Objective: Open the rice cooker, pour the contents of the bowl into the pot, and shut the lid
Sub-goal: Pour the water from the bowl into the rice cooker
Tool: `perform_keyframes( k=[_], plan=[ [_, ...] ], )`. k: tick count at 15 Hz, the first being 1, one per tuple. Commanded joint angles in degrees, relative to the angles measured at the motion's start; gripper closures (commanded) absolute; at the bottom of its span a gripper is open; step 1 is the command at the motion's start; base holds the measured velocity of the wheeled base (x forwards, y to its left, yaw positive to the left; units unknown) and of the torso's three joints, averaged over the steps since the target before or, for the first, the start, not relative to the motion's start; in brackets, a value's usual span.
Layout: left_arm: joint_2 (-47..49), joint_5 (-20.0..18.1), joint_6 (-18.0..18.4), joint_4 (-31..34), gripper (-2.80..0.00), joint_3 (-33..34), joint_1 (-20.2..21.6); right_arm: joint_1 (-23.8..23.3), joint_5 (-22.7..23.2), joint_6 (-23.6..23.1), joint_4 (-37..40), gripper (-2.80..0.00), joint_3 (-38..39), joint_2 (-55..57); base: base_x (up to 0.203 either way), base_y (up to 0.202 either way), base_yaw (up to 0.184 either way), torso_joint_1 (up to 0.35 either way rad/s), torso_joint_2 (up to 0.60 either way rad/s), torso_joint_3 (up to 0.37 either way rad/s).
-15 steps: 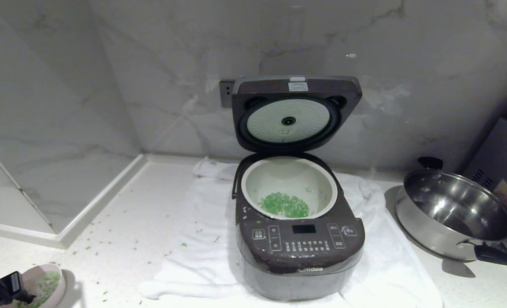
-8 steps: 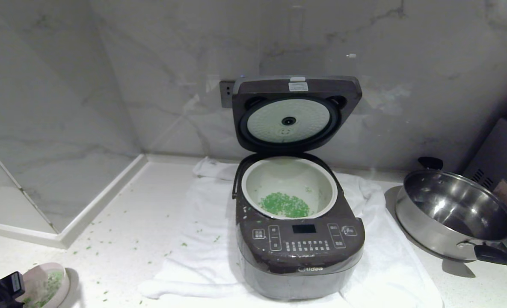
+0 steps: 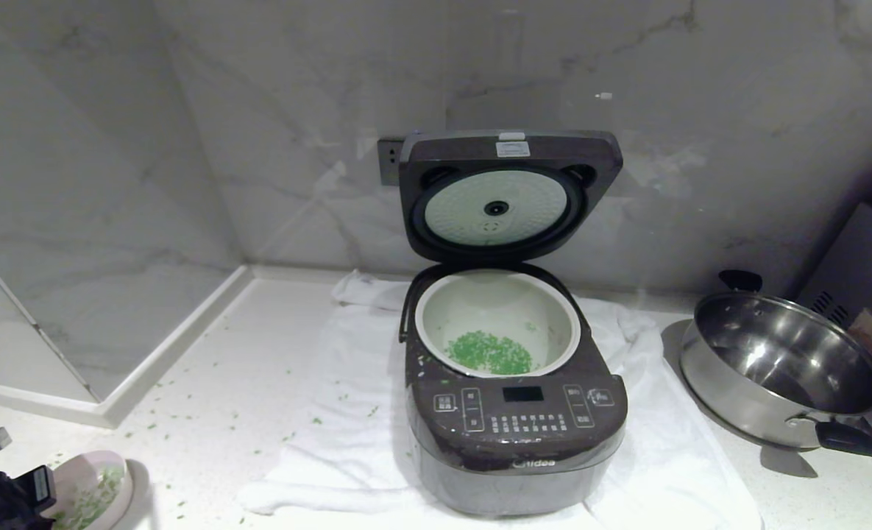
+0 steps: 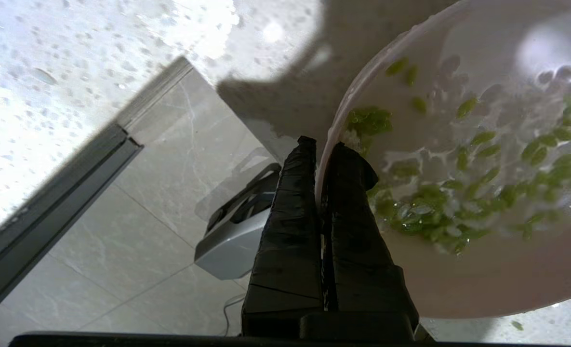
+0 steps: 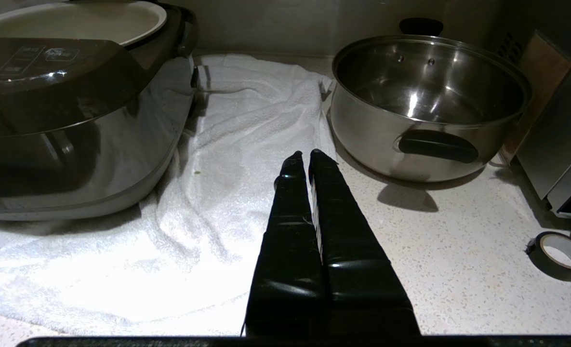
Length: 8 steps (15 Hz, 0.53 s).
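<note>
The dark rice cooker stands on a white towel with its lid swung upright, silvery inner plate facing me. Its white-rimmed pot holds a patch of green bits. At the counter's near left corner is the small pink bowl, with wet green contents inside. My left gripper is shut on the bowl's rim, one finger inside and one outside. My right gripper hangs shut and empty over the towel's edge, between the cooker and the steel pan.
A shiny steel pan with black handles sits right of the cooker, with a grey appliance behind it. The white towel lies under the cooker. Loose green bits dot the counter. A tape roll lies at the right. A raised ledge borders the left.
The left gripper and the bowl have shifted a little to the right at the near left corner. Cooker, lid and pan have not moved.
</note>
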<state>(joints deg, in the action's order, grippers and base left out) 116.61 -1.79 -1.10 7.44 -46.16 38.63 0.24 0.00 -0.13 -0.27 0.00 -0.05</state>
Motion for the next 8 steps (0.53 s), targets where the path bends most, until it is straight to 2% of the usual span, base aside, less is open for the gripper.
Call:
perform_keyframes(
  k=[1,3,8],
  plan=[
    [-1.27,-0.05,-1.03,0.25,0.00,0.77,-2.60,0.02,0.00,-0.04,-0.07,0.00,0.09,0.04,0.000,0.000,0.000,0.000,0.00,0.000],
    [-2.41,-0.05,-1.62,0.30,0.00,1.87,-5.17,0.02,0.00,-0.04,0.00,0.00,0.09,0.03,0.000,0.000,0.000,0.000,0.00,0.000],
    [-3.59,-0.05,-6.32,0.39,0.00,2.28,-12.97,0.02,0.00,-0.04,-0.06,0.00,0.09,0.05,0.000,0.000,0.000,0.000,0.00,0.000]
  ],
)
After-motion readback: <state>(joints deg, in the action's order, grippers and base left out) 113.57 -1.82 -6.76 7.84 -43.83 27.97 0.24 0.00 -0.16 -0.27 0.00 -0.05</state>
